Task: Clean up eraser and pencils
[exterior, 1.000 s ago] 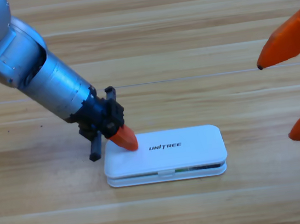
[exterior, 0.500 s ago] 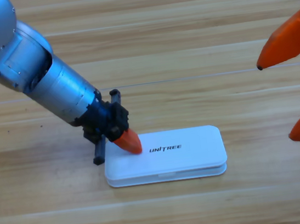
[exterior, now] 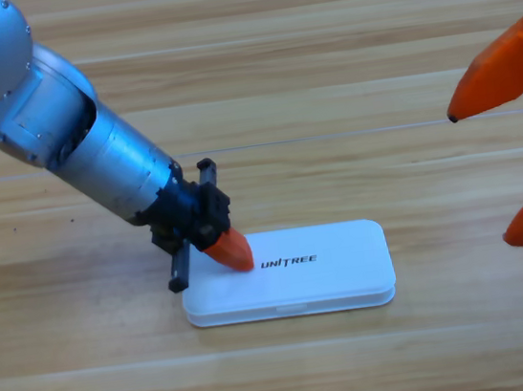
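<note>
One slanted left gripper (exterior: pixel 230 250), seemingly closed, tip on shut white case (exterior: pixel 321 279).

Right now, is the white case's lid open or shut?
Shut. The white case lies flat with its lid down along the front seam, the left tool pressing on its left end.

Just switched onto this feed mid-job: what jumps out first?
The left hand presses its orange tip on the left end of the closed white Unitree case, low in the middle of the wooden table. The right hand waits at the right edge, open.
</note>
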{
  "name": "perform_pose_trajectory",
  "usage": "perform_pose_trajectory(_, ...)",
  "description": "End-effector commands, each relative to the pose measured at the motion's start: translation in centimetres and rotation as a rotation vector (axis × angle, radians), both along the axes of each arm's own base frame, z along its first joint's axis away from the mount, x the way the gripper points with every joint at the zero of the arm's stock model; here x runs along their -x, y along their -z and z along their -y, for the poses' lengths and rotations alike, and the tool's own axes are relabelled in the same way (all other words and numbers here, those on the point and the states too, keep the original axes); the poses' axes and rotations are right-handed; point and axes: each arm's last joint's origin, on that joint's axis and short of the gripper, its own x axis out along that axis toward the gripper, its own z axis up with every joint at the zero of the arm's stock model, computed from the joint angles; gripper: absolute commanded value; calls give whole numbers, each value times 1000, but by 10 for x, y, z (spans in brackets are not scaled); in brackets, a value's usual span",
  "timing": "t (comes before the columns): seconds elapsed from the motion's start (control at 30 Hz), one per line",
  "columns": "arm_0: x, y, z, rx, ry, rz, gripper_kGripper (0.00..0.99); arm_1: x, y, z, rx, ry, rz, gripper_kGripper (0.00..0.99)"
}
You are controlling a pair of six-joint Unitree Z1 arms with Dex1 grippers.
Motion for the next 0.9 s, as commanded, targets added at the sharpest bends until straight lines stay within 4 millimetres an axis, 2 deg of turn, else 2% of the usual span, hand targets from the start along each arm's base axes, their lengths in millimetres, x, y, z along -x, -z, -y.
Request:
perform_pose_trajectory(0.03,12,46,6,-93,42,-89,0,-6,9,1,12,26,-27,945)
perform_pose_trajectory(0.23,14,49,5,-96,42,-93,0,-6,9,1,13,26,-28,945)
perform_pose_trajectory(0.47,15,32,3,-83,36,-81,0,-6,10,1,15,26,-30,945)
perform_pose_trajectory(0.57,14,8,4,-72,32,-64,0,-6,10,1,15,26,-30,945)
perform_pose_trajectory(0.67,15,-30,3,-65,16,-46,0,-7,11,-1,19,25,-33,945)
perform_pose_trajectory(0.73,19,-58,-1,-57,8,-30,643,-7,11,-2,20,22,-34,945)
perform_pose_trajectory(0.77,22,-72,-4,-55,3,-21,853,-7,12,-3,21,20,-35,945)
perform_pose_trajectory(0.8,26,-87,-6,-47,-1,-10,937,-8,12,-4,22,19,-36,945)
perform_pose_trajectory(0.9,43,-126,-13,-6,-6,16,973,-8,13,-5,26,16,-39,945)
